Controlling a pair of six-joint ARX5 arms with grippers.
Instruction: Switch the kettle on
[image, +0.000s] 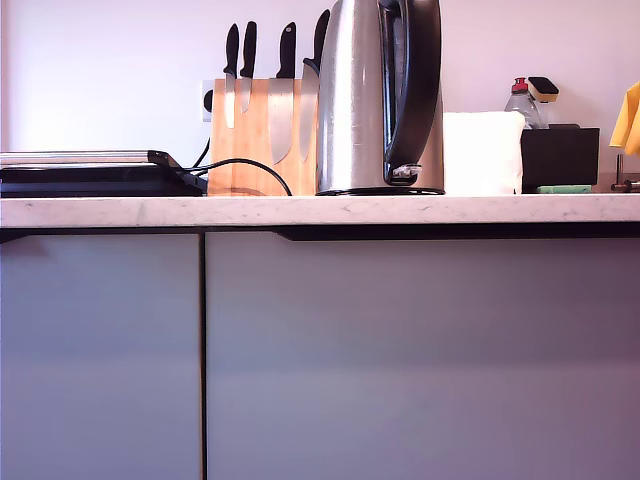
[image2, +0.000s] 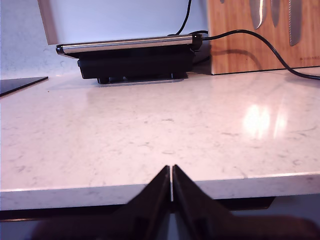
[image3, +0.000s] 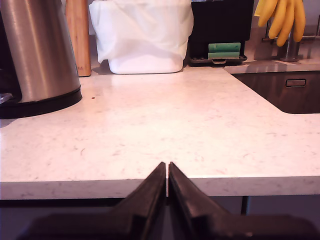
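Observation:
The kettle stands on the marble counter in the middle of the exterior view, brushed steel with a curved black handle and a small switch at the handle's foot. Its steel body and black base also show in the second wrist view as the kettle. My first gripper is shut with nothing in it, just off the counter's front edge, facing the black grill. My second gripper is shut and empty too, at the counter's front edge with the kettle ahead and to one side. Neither arm shows in the exterior view.
A wooden knife block with several black-handled knives stands behind the kettle. A flat black grill with a power cord sits on the exterior view's left. A white tub, a black holder, yellow rubber gloves and a sink are nearby.

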